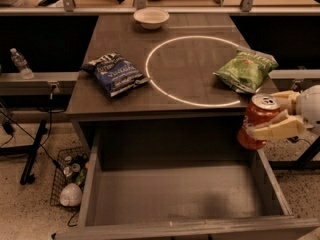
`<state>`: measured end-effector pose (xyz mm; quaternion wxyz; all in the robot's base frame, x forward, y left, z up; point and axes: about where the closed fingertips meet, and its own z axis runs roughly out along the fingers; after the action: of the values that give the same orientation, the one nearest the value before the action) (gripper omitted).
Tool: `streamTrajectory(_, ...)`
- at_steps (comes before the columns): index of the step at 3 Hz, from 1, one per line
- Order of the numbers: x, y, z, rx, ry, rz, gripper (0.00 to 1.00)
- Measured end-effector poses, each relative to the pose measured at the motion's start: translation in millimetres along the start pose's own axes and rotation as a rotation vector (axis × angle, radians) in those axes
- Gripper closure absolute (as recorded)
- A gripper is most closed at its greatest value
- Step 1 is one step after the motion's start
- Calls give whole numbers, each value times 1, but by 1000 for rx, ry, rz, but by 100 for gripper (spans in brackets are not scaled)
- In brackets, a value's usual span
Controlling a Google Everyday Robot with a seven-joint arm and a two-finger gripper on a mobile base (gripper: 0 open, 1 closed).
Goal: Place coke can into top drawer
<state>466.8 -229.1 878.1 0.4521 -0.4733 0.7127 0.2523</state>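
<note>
The coke can (257, 117), red with a silver top, is held upright in my gripper (274, 115) at the right, just off the table's front right corner. The cream fingers (273, 129) are shut around the can's side. The can hangs above the right wall of the top drawer (175, 194), which is pulled open below the table front; its flat grey bottom is bare.
On the table (170, 96) lie a blue chip bag (115, 73) at the left, a green chip bag (246, 69) at the right and a white bowl (151, 17) at the back. A wire basket (70, 181) of items stands on the floor at left.
</note>
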Motion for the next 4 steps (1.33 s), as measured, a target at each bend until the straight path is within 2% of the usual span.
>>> streamTrajectory(1,17,4,18,-21,-37,-13,100)
streamTrajectory(2,69,9,56,-53,-76,-32,100)
streamTrajectory(3,97,12,77,-66,-83,-62,100)
streamTrajectory(4,124,14,102,-35,-119,-71,99)
